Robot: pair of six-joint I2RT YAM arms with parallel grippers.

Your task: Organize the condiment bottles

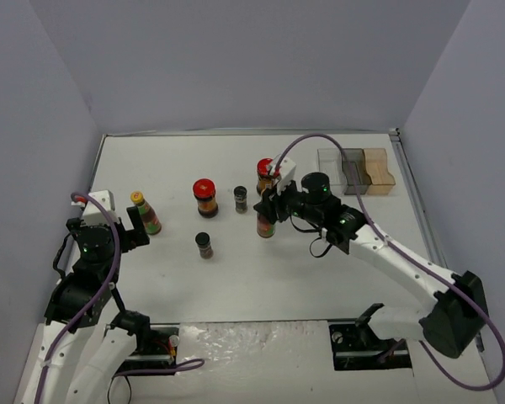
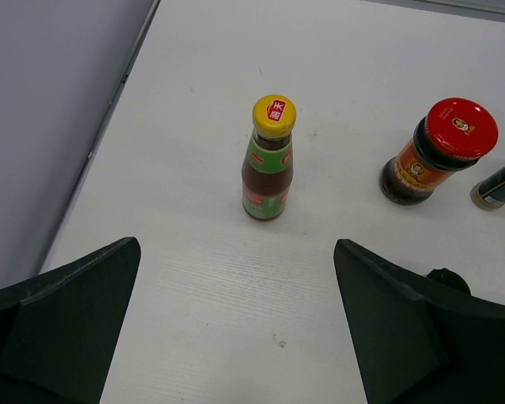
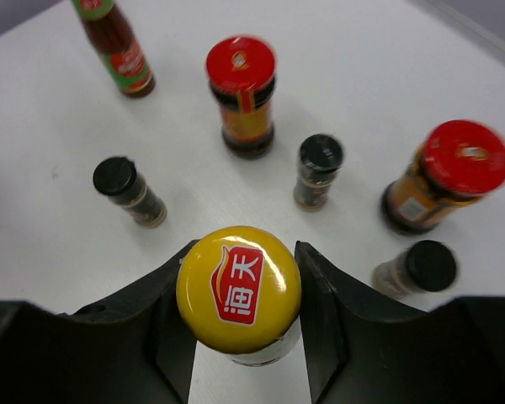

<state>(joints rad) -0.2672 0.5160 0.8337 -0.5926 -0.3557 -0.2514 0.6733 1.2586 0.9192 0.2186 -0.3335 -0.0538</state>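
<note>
My right gripper (image 3: 239, 337) is shut on a slim yellow-capped sauce bottle (image 3: 239, 289), its jaws pressed on both sides below the cap; in the top view the gripper (image 1: 268, 209) holds the bottle (image 1: 265, 225) upright at mid-table. The other sauce bottle (image 2: 269, 160) stands at the left, ahead of my open, empty left gripper (image 2: 236, 337), which shows in the top view (image 1: 135, 229). Two red-lidded jars (image 3: 242, 93) (image 3: 454, 172) and three black-capped jars (image 3: 126, 189) (image 3: 318, 168) (image 3: 421, 268) stand around the held bottle.
A three-compartment plastic tray (image 1: 366, 171) sits at the back right of the table. Grey walls close in the left, back and right sides. The table's left edge (image 2: 109, 126) runs close beside the left sauce bottle.
</note>
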